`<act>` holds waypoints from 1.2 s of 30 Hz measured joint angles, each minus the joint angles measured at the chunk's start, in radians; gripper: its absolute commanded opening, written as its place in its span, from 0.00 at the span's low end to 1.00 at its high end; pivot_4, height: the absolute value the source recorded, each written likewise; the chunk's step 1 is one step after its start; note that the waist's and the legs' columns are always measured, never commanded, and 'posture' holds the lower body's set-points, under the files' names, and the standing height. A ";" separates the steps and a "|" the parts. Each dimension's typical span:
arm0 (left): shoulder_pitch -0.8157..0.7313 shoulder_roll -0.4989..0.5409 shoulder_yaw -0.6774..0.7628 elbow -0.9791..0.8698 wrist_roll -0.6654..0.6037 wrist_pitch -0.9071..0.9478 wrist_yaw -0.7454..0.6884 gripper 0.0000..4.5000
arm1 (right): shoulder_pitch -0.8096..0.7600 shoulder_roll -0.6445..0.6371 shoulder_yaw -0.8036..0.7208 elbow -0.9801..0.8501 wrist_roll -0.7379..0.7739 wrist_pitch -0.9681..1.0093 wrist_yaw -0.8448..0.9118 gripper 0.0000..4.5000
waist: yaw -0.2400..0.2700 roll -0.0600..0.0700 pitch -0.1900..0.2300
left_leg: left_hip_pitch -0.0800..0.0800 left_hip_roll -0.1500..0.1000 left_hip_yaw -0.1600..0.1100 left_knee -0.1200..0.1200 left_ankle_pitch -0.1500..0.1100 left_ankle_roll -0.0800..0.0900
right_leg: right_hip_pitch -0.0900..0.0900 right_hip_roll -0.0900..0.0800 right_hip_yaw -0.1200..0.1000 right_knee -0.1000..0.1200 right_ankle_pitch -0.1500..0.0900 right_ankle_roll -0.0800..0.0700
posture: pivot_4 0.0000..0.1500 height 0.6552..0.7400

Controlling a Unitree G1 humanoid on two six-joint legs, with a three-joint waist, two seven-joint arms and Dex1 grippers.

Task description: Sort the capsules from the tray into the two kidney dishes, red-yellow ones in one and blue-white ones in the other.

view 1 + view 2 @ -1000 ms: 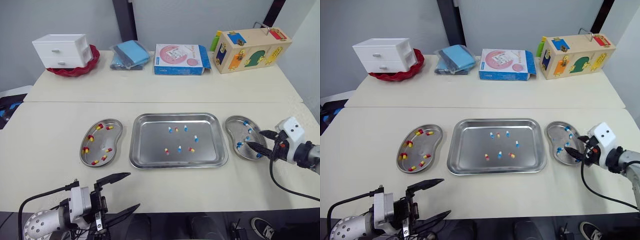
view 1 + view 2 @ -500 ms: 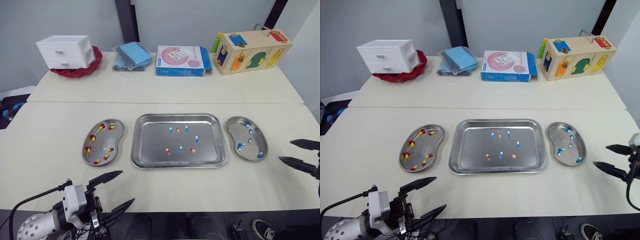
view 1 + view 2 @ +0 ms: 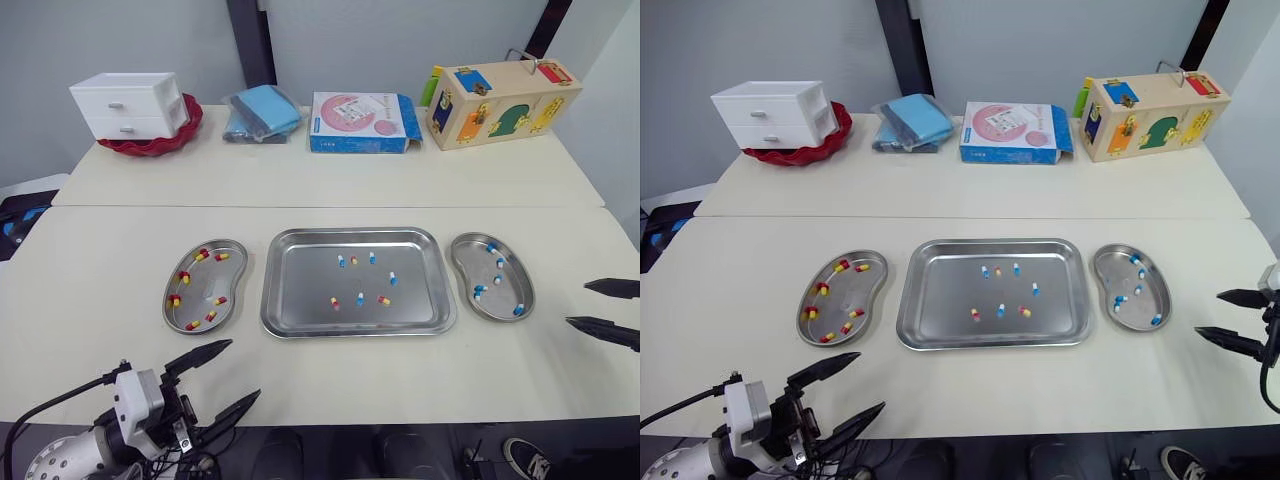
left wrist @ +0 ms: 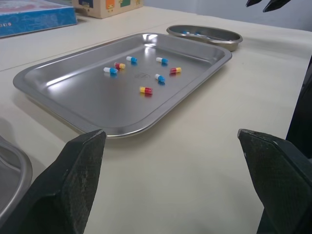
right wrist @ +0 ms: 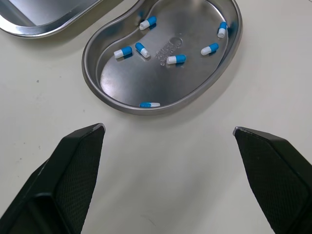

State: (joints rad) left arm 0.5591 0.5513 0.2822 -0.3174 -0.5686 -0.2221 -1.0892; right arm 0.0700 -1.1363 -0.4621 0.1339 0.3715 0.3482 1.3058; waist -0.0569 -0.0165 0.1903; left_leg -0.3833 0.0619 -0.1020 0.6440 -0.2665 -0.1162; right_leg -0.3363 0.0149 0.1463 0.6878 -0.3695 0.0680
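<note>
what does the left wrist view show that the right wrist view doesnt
Left wrist view, not the right: the tray floor with seven loose capsules, four blue-white and three red-yellow, plus the blue box and the right gripper beyond. Right wrist view, not the left: the kidney dish from above, with seven blue-white capsules inside. Both: that dish, part of the tray, the table. The left gripper and the right gripper each have open fingers.
</note>
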 measured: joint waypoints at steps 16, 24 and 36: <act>-0.005 0.000 0.000 -0.029 -0.037 0.071 0.018 1.00 | -0.064 -0.007 -0.013 -0.353 0.172 0.205 -0.003 0.99 | -0.001 0.002 -0.001 | 0.000 0.000 0.000 0.000 0.000 0.000 | 0.000 0.000 0.000 0.000 0.000 0.000 | 1.00 1.00; -0.013 -0.005 0.000 -0.030 -0.035 0.081 0.018 1.00 | -0.388 0.185 0.338 -0.578 0.289 0.390 -0.195 0.99 | 0.001 0.001 0.000 | -0.001 0.001 -0.001 0.000 0.000 0.000 | -0.001 0.000 -0.001 -0.001 0.000 0.000 | 1.00 1.00; -0.003 0.010 0.053 -0.048 -0.030 0.084 0.049 1.00 | -0.387 0.365 0.536 -0.621 0.205 0.305 -0.300 0.99 | 0.018 0.000 0.000 | -0.010 0.000 -0.007 0.001 0.000 0.000 | -0.007 -0.001 -0.008 -0.001 0.000 0.000 | 1.00 1.00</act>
State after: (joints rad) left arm 0.5559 0.5611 0.3349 -0.3653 -0.5987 -0.1380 -1.0398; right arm -0.3175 -0.7717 0.0736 -0.4873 0.5766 0.6532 1.0059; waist -0.0389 -0.0160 0.1903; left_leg -0.3938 0.0621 -0.1089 0.6448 -0.2666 -0.1163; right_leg -0.3428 0.0143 0.1387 0.6870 -0.3692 0.0680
